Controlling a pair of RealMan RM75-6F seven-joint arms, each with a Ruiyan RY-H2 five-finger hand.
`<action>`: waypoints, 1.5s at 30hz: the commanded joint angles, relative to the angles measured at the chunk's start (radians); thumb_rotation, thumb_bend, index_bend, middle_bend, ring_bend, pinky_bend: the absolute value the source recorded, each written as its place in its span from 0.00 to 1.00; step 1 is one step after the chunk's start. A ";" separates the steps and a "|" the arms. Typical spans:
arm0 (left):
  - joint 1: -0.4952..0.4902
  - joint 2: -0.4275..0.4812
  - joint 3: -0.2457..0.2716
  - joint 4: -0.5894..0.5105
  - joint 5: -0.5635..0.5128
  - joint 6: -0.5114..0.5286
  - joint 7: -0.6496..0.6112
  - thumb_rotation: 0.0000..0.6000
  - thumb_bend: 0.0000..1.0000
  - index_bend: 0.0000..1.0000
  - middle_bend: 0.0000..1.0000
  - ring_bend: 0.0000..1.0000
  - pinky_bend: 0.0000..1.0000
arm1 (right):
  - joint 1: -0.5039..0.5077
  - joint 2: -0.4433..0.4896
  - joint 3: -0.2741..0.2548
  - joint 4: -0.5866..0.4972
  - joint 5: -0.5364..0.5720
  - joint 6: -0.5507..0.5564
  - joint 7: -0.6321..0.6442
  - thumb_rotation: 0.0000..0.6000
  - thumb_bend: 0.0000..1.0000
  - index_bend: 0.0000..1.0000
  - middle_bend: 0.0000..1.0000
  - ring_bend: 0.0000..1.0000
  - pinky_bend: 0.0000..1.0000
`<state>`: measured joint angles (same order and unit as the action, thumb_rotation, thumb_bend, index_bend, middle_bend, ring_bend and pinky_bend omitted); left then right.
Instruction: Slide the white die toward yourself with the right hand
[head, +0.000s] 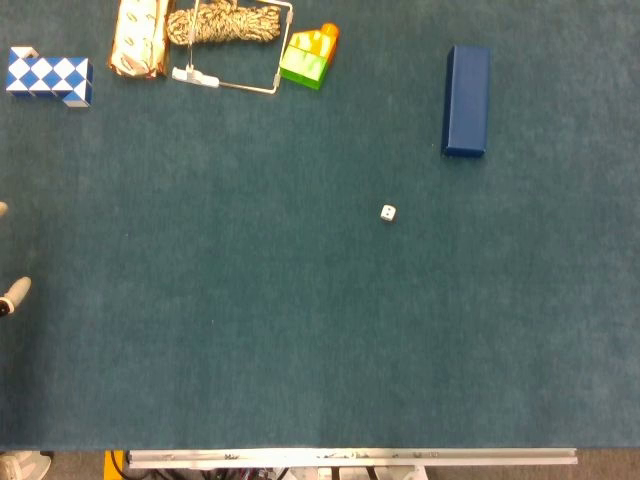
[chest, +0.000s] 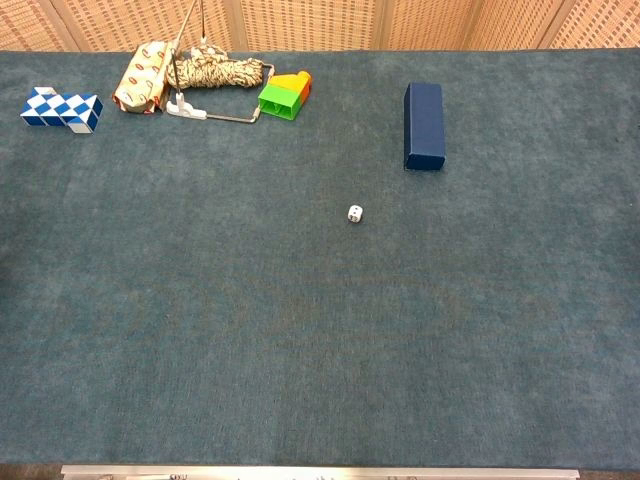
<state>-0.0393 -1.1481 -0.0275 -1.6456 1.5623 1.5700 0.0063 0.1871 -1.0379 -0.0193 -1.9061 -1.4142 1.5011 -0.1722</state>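
Die-sliding has not begun, judging by the layout; the white die (head: 388, 212) sits alone on the teal cloth (head: 300, 350), right of centre, near the blue box (head: 466, 100) but apart from it; being a cube, it has no long axis, and its pips are too small to read; neither view shows the right hand, so its state and bearing cannot be told; pale tips at the left edge are unidentifiable.

far left: blue-and-white snake puzzle (chest: 61, 109) | right of it: wrapped packet (chest: 142, 78), rope coil (chest: 214, 72) on wire frame (chest: 222, 108) | green-orange block (chest: 284, 95) | far right: dark blue box (chest: 423, 126)
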 joint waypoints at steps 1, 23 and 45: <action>-0.002 -0.001 0.002 -0.001 0.000 -0.005 0.003 1.00 0.13 0.26 0.28 0.32 0.25 | 0.010 0.008 0.007 -0.012 -0.010 -0.028 -0.001 1.00 0.34 0.11 0.41 0.43 0.60; 0.017 0.013 0.011 0.000 0.008 0.018 -0.017 1.00 0.13 0.26 0.28 0.32 0.25 | 0.308 0.007 0.131 -0.181 0.090 -0.448 -0.173 1.00 0.43 0.11 0.57 0.64 0.65; 0.029 0.013 0.023 -0.003 0.026 0.030 -0.016 1.00 0.13 0.26 0.28 0.32 0.25 | 0.913 -0.233 0.068 0.023 0.868 -0.841 -0.461 1.00 1.00 0.11 1.00 1.00 1.00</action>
<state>-0.0101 -1.1350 -0.0043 -1.6482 1.5885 1.5998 -0.0094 1.0259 -1.2182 0.0868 -1.9259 -0.6279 0.6740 -0.5877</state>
